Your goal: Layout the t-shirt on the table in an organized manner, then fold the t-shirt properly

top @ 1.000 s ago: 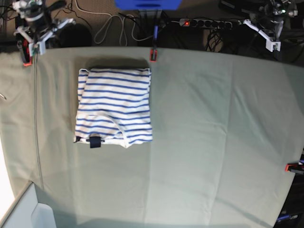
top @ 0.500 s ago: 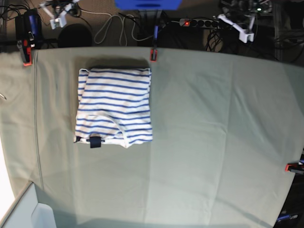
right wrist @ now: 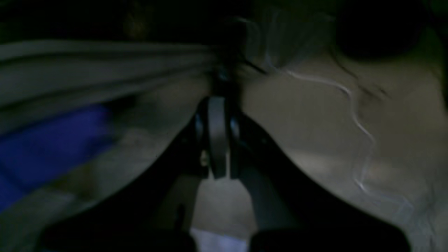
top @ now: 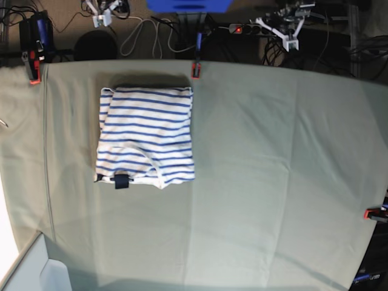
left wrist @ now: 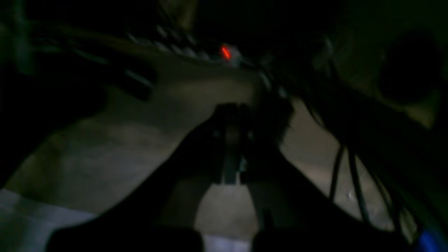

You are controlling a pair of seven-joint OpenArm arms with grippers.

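- Both my arms have pulled further back past the table's (top: 273,182) far edge since a second ago.
- Left gripper (top: 290,37) and right gripper (top: 100,18) jaws are closed, empty.
- Folded t-shirt (top: 145,134) lies ahead of the right jaws, nearer them.

**Cluttered floor beyond the far edge**

Brownish floor (top: 142,45) behind the blue object (top: 188,5) at top centre. Left of it, loose pale cables (top: 144,31) looping beside a dark round shape (top: 96,44). Right of it, a black power strip (top: 262,28) with a lit red switch, then tangled dark cords. Wrist views dim and blurred.
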